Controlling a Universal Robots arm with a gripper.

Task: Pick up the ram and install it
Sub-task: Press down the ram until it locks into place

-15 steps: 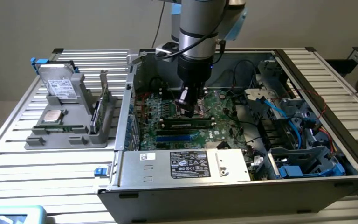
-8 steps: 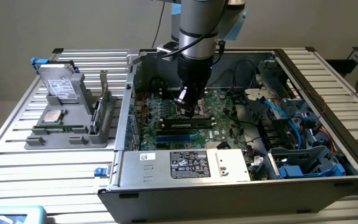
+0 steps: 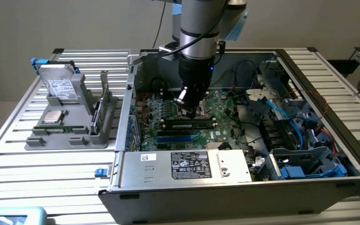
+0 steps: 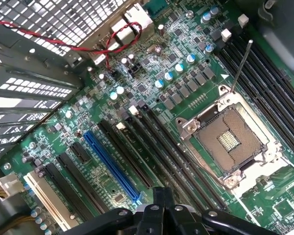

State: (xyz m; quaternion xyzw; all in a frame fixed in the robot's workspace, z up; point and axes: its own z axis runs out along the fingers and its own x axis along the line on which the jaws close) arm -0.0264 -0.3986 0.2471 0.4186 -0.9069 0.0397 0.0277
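The ram (image 3: 57, 127) looks like the thin green stick lying in the front groove of the grey holder (image 3: 42, 140) at the exterior view's left, outside the computer case. My gripper (image 3: 188, 111) hangs well away from it, inside the open case (image 3: 186, 192), just above the motherboard (image 3: 221, 105). In the wrist view its dark fingers (image 4: 162, 196) are pressed together with nothing between them. Below them run the long black memory slots (image 4: 166, 156), beside the open, empty processor socket (image 4: 230, 139).
The holder also carries a hard drive (image 3: 61, 86), a square silver processor (image 3: 54, 116) and an upright green card (image 3: 105, 108). Inside the case are a blue slot (image 4: 112, 164), red wires (image 4: 112, 39), blue cables (image 3: 280, 110) and drive bays (image 3: 305, 164). The case walls stand close around the arm.
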